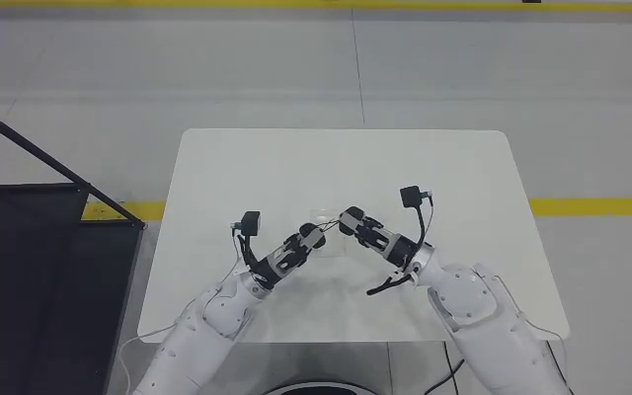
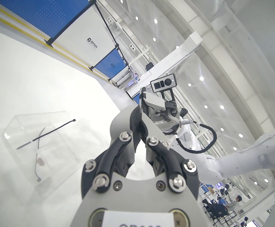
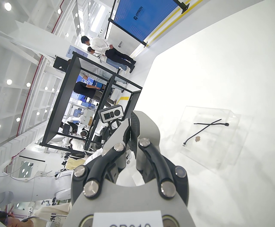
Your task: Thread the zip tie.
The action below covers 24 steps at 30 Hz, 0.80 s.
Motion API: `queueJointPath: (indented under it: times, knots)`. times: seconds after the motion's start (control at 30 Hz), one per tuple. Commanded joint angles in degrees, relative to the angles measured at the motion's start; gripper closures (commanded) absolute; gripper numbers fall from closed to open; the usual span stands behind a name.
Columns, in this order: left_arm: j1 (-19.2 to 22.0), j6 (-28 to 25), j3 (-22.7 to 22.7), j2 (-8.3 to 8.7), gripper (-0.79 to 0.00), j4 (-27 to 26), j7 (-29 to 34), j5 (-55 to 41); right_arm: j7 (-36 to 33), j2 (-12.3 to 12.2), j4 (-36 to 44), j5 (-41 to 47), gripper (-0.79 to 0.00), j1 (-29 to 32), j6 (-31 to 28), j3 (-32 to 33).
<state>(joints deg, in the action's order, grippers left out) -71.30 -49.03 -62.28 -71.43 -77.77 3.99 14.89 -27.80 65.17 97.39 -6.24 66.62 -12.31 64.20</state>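
Logo lettering on the blue wall panel (image 3: 146, 19)

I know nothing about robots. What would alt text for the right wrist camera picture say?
The right gripper, its fingers closed together, is above a white table. Nearby on the table sits a clear tray holding two crossed black zip ties.

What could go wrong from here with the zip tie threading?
1. The left gripper and right gripper sit shut, nearly tip to tip above the table; a small misalignment could knock them together.
2. The two zip ties lie crossed in the clear tray; lifting one may drag the other.
3. The tray's transparent walls are hard to see, so a finger could clip them.
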Motion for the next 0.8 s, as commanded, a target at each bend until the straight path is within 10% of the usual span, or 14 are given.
queueJointPath:
  times: [0.0, 0.27, 0.77]
  knots:
    - [-0.07, 0.12, -0.5, 0.09, -0.785, 0.12, 0.36, -0.09, -0.58, -0.14, 0.49, -0.97, 0.0, 0.05, 0.27, 0.66]
    - [-2.2, -0.9, -5.61, 1.3, -0.785, -1.83, 2.74, -0.24, -9.34, -1.26, 3.64, -4.48, 0.0, -0.01, 0.5, 4.35]
    - [-3.9, -8.97, -8.1, 4.7, -0.785, -8.49, 25.83, -0.88, -30.31, -2.54, 5.85, -8.38, 0.0, -7.15, -3.14, 3.66]
